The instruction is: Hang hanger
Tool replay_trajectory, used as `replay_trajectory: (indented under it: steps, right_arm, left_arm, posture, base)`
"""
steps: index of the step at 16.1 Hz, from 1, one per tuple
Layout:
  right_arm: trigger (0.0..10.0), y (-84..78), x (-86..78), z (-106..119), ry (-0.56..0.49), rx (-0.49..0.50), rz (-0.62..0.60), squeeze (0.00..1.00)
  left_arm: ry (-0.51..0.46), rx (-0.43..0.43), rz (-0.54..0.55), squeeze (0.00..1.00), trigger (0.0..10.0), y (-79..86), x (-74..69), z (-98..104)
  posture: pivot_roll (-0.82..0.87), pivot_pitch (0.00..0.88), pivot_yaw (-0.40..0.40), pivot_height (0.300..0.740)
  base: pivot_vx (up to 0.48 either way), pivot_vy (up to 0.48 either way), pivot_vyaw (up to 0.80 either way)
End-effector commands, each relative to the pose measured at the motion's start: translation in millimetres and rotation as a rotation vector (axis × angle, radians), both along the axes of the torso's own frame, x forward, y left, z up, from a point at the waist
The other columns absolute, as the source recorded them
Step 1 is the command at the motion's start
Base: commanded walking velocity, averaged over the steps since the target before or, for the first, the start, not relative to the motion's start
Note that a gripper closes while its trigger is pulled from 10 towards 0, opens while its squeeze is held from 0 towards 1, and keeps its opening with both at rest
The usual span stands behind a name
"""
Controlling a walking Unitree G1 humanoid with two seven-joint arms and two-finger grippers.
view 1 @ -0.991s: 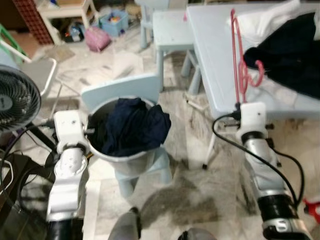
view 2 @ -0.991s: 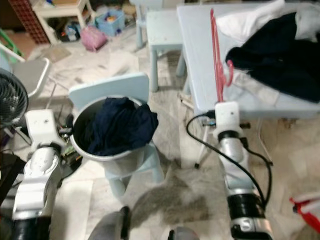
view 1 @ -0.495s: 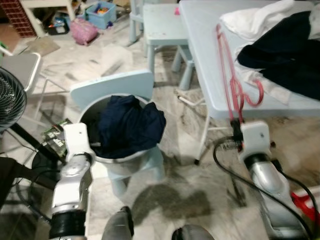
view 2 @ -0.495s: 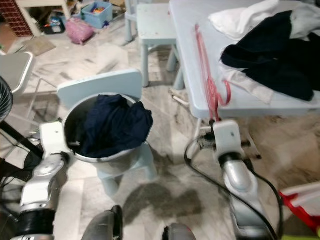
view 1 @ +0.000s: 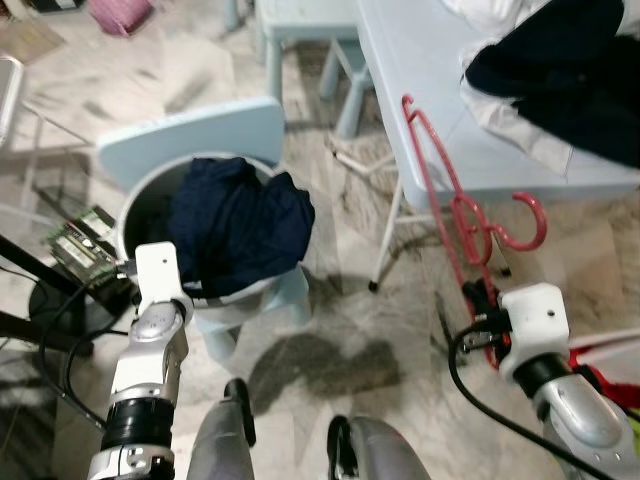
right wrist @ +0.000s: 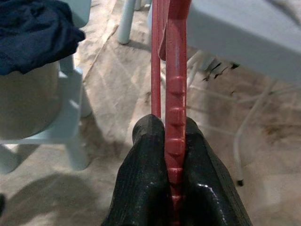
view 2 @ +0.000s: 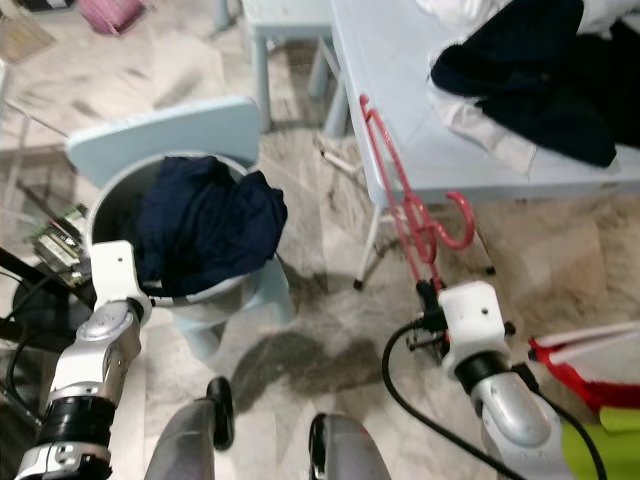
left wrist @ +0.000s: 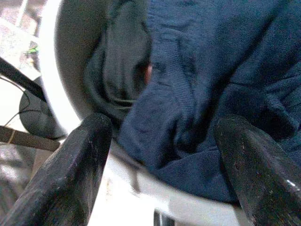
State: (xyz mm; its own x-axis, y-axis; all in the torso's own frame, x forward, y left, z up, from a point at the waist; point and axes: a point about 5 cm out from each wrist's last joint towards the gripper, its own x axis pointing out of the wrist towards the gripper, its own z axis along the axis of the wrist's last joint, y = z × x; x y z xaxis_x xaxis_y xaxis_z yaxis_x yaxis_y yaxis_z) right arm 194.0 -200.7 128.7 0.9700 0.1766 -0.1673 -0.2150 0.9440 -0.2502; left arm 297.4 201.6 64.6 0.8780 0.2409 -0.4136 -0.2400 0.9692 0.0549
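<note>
A red plastic hanger (view 1: 455,205) stands upright in my right gripper (right wrist: 170,155), which is shut on its lower end, in front of the light blue table (view 1: 420,90). Its hook (view 1: 520,228) curls to the right just below the table's front edge. My left gripper (left wrist: 164,155) is open, with its black fingers (left wrist: 70,179) spread at the rim of a metal bucket (view 1: 135,205) that holds dark navy clothing (view 1: 235,220). The bucket rests on a small light blue chair (view 1: 190,130).
Dark and white garments (view 1: 560,70) are piled on the table. A light blue stool (view 1: 305,20) stands behind the chair. A red object (view 2: 585,365) lies on the floor at the right. Marble floor (view 1: 330,340) lies open between the chair and the table.
The camera has tilted down and closer, so the whole scene has shifted. My right arm has lowered, and the hanger's hook is now just below the table edge instead of against the tabletop.
</note>
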Motion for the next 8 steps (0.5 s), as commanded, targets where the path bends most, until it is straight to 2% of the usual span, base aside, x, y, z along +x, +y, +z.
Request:
replay_trajectory:
  steps: [1,4,6,8]
  right_arm:
    - [10.0,-1.3,-3.2,4.7,-0.003,-0.006,0.005,0.00]
    - [10.0,5.1,1.2,11.9,-0.035,0.000,0.050,0.00]
    - [10.0,6.1,16.3,25.4,-0.121,0.021,0.033,0.00]
    - [10.0,10.6,37.3,32.7,-0.181,0.046,0.021,0.00]
  left_arm:
    - [-0.002,-0.004,-0.004,0.00,10.0,-2.3,-4.7,-2.1]
    - [-0.076,-0.029,0.011,0.00,10.0,-5.4,-5.7,5.6]
    - [-0.204,0.004,0.008,0.00,10.0,-8.0,-8.2,25.9]
    - [-0.307,0.052,-0.010,0.00,10.0,-9.5,-19.1,44.4]
  posture:
    - [-0.21,0.368,-0.106,0.740]
    - [-0.20,0.357,-0.102,0.740]
    - [-0.16,0.331,-0.082,0.740]
    - [-0.10,0.289,-0.056,0.740]
  base:
    - [0.000,0.000,0.00]
    - [0.000,0.000,0.00]
    - [0.000,0.000,0.00]
    - [0.000,0.000,0.00]
